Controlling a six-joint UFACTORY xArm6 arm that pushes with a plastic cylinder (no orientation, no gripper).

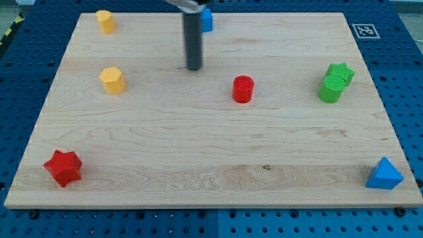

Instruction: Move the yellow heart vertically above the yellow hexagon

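Observation:
The yellow heart [105, 20] sits near the board's top left corner. The yellow hexagon [112, 80] lies below it, slightly to the right, at the left side of the board. My tip [193, 68] rests on the board at the upper middle, well to the right of both yellow blocks and touching no block.
A blue block [207, 19] stands at the top edge just behind the rod. A red cylinder [242, 88] lies right of the tip. A green cylinder [332, 88] and green star [342, 71] touch at the right. A red star [63, 167] sits bottom left, a blue triangle [384, 174] bottom right.

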